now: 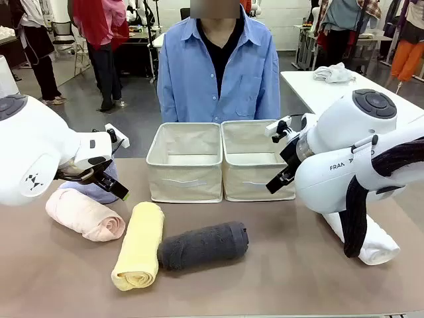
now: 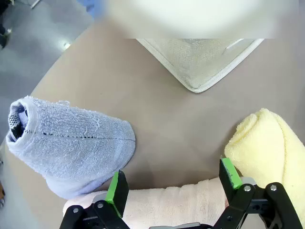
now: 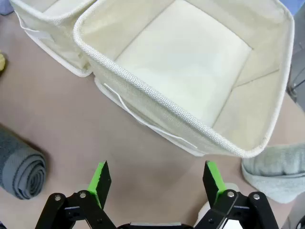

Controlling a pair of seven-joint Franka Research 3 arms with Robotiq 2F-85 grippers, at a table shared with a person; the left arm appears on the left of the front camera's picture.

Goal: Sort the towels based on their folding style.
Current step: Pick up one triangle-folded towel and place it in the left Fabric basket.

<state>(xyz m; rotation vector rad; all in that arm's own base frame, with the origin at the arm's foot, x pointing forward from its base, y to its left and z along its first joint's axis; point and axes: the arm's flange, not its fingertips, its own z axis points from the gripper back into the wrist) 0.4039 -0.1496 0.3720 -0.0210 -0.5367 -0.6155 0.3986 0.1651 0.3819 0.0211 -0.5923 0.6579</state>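
Left wrist view has my left gripper point(image 2: 174, 183) spread wide, green pads point(image 2: 116, 191) straddling the pink roll point(image 2: 167, 207), which lies toward the surface's left edge with the pale blue cone point(image 2: 71, 148) against one side and the yellow roll point(image 2: 267, 148) just beside the other. I judge the pick is next: I should come down across the roll's middle, keep both pads clear of the neighbours, and squeeze firmly enough that the terry doesn't unwind. My right gripper point(image 3: 157, 183) is likewise spread, empty, over bare surface just before a beige basket point(image 3: 157, 98). The white roll point(image 1: 374, 245) is mostly hidden under my right arm, and the grey-green cone point(image 3: 274, 167) is cut off at the frame edge.
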